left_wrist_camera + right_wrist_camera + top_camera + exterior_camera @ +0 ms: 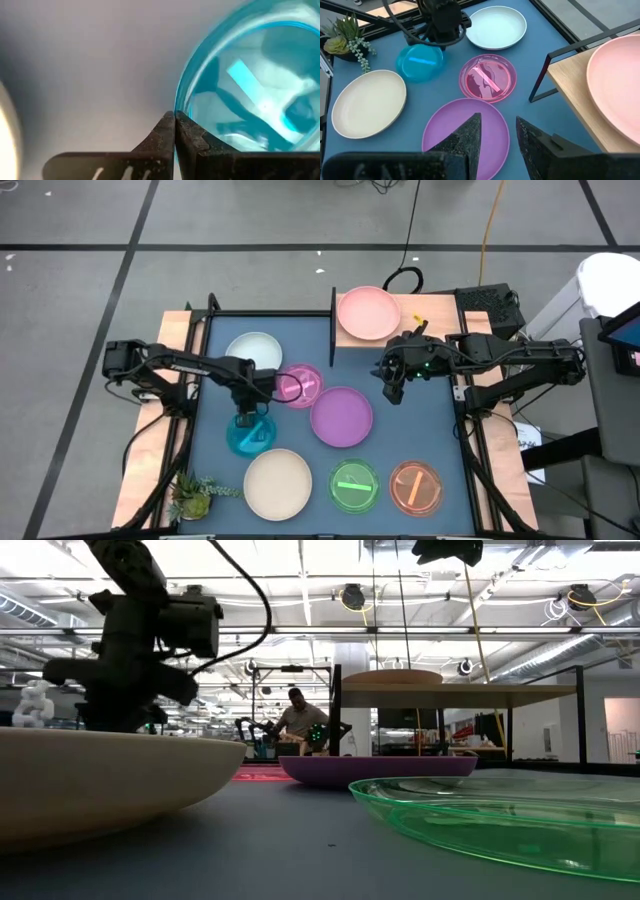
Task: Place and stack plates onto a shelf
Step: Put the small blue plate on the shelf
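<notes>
Gripping the teal plate [248, 434] at its rim, the left gripper [174, 120] holds its fingers pinched together on the edge, low over the mat beside the cream plate [278, 483]. Centre: pink translucent plate [299, 386], purple plate [341, 416]. The shelf [430, 308] carries the salmon plate [367, 312]. Right gripper [497, 132] hovers beside the shelf edge, fingers parted, empty. Judgement: the thin rim hold looks slip-prone; lift level and slowly before carrying.

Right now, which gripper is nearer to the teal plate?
The left. The left gripper is at the teal plate, its fingers shut on the rim. The right gripper hangs apart, beyond the purple plate.
</notes>
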Action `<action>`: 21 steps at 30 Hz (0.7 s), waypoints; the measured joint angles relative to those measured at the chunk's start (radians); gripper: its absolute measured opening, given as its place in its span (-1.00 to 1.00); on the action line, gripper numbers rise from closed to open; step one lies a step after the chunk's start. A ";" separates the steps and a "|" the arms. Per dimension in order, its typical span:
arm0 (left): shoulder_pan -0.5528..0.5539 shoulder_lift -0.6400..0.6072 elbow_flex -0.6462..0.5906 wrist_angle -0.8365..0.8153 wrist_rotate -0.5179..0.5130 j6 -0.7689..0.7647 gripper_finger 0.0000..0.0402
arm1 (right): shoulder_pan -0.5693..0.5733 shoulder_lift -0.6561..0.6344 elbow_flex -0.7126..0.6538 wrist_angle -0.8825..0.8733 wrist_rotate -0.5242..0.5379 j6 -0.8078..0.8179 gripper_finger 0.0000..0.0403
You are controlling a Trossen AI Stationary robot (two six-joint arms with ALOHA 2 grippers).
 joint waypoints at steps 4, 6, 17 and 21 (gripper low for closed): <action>0.002 -0.021 0.008 -0.002 -0.010 -0.036 -0.99 | 0.000 0.000 0.000 0.000 0.001 -0.011 -0.48; 0.001 -0.028 0.009 -0.003 -0.013 -0.052 -0.99 | 0.000 0.000 0.000 0.000 0.001 -0.021 -0.48; 0.002 -0.112 0.011 -0.032 -0.013 -0.135 -1.00 | -0.002 0.000 0.000 0.001 0.002 0.003 -0.48; 0.002 -0.145 0.012 -0.042 -0.015 -0.174 -1.00 | -0.002 0.000 0.000 0.003 0.001 0.056 -0.48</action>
